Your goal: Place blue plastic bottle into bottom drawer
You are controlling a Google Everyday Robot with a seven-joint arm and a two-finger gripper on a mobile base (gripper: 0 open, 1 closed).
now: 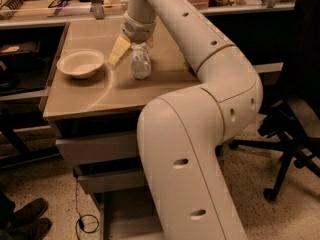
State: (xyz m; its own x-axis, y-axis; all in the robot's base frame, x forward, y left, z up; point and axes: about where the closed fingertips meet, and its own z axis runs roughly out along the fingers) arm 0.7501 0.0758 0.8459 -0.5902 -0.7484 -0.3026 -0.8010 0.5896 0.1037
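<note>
On tabletop [90, 96], centre-rear: blue plastic bottle [140, 64] lies w/ top end tucked under the wrist, cap hidden. Not in any drawer.

Gripper [131, 53] directly over bottle top, arm reaching in from above/right. Jaws spread: yellowish finger [119, 51] angles down-left, tip off the bottle w/ a visible gap; other finger mostly hidden behind bottle, right side. Nothing clamped.

White bowl [80, 64] left of bottle, near but apart, just beside the yellowish finger's tip.

Below table edge: two upper drawer fronts, then bottom drawer [125, 211] pulled out, grey floor showing, partly covered by robot's arm.

Floor: dark shoes [25, 219] lower left, cable loop [86, 223] beside drawer. Office chair [292, 134] at right.
</note>
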